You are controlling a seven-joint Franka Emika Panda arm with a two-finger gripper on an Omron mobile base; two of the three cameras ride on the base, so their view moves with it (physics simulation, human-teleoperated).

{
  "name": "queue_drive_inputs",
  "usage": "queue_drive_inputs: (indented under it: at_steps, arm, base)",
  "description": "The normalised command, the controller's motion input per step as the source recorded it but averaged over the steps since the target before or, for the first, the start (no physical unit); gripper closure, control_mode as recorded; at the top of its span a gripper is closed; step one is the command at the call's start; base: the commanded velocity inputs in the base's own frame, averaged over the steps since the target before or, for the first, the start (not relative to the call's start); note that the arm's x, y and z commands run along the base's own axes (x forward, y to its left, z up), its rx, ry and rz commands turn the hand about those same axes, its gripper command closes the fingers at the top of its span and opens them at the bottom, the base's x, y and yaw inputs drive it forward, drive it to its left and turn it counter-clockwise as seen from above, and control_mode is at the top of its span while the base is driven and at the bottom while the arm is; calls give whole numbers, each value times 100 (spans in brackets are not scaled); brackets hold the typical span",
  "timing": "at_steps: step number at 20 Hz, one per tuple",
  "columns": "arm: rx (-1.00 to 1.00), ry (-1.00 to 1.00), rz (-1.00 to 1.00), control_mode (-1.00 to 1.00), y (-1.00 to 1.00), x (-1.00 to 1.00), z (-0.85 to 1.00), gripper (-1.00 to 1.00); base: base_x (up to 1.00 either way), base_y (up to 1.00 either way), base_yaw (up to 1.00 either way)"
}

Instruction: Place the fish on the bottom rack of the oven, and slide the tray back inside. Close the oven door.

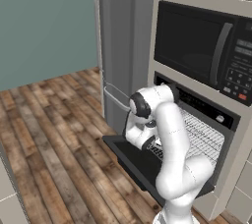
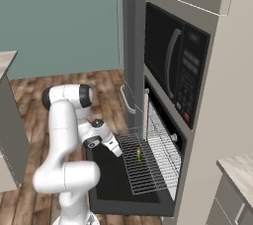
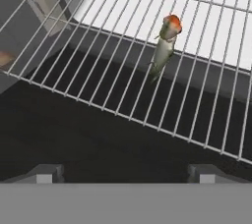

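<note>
Silver rack pulled out over lowered door, fish lying on it; gripper wide open, empty.

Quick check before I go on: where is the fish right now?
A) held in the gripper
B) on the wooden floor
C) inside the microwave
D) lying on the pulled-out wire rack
D: the fish lies on the pulled-out bottom rack, with the open gripper short of it.

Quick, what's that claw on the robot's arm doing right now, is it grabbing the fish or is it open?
Gripper: open and empty; the fish lies on the pulled-out bottom rack ahead of it, untouched.
</note>
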Motion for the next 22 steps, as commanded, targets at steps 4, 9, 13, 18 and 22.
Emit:
queue_drive_inputs:
  at_steps: [4, 9, 13, 18, 22]
  arm:
    - [0, -10, -3, -100, 42, 0, -64, -100]
    - [0, -6, -5, -100, 15, 3, -53, -100]
    - [0, -6, -5, -100, -5, 18, -43, -100]
    - [2, -5, -6, -100, -4, 30, -46, -100]
    - [5, -3, -5, -100, -9, 47, -45, -100]
  base:
    - [0, 0, 0]
    - [0, 0, 0]
    - [0, 0, 0]
    - [0, 0, 0]
    - [0, 0, 0]
